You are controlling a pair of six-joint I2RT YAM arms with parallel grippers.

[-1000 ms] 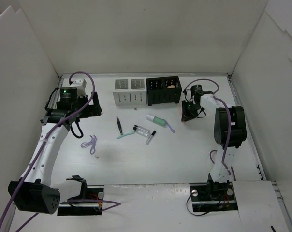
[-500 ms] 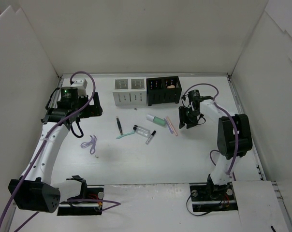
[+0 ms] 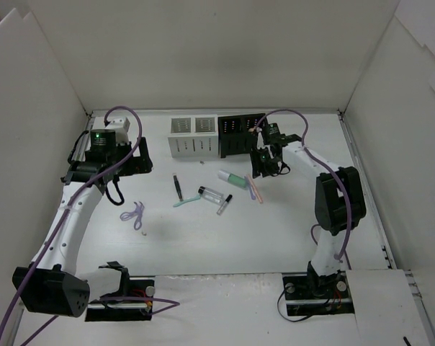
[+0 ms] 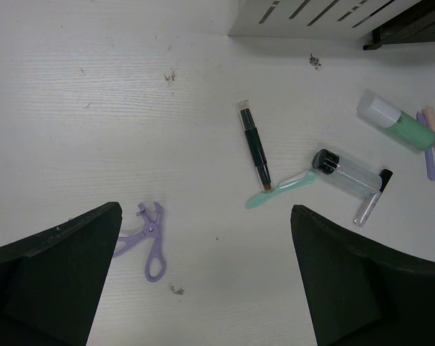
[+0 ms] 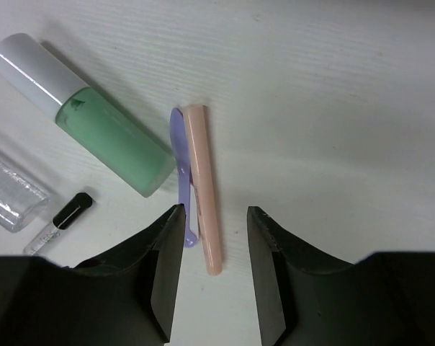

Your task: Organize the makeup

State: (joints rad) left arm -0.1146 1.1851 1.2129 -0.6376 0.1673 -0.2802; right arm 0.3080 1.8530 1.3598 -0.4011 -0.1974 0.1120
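Our right gripper [image 5: 214,213] hangs open and empty over the pink stick [image 5: 203,173], which lies on the tabletop [image 5: 333,108] touching the purple stick [image 5: 178,144] beside the green tube [image 5: 109,137], so we judge it best to descend straight, nudge slightly right, and pinch the pink one alone.

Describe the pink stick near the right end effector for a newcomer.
In front of the black slotted box, below the right end effector, two thin sticks lie side by side next to the mint-green tube. It is the peach-pink stick, thicker than the purple stick and farther from the tube.
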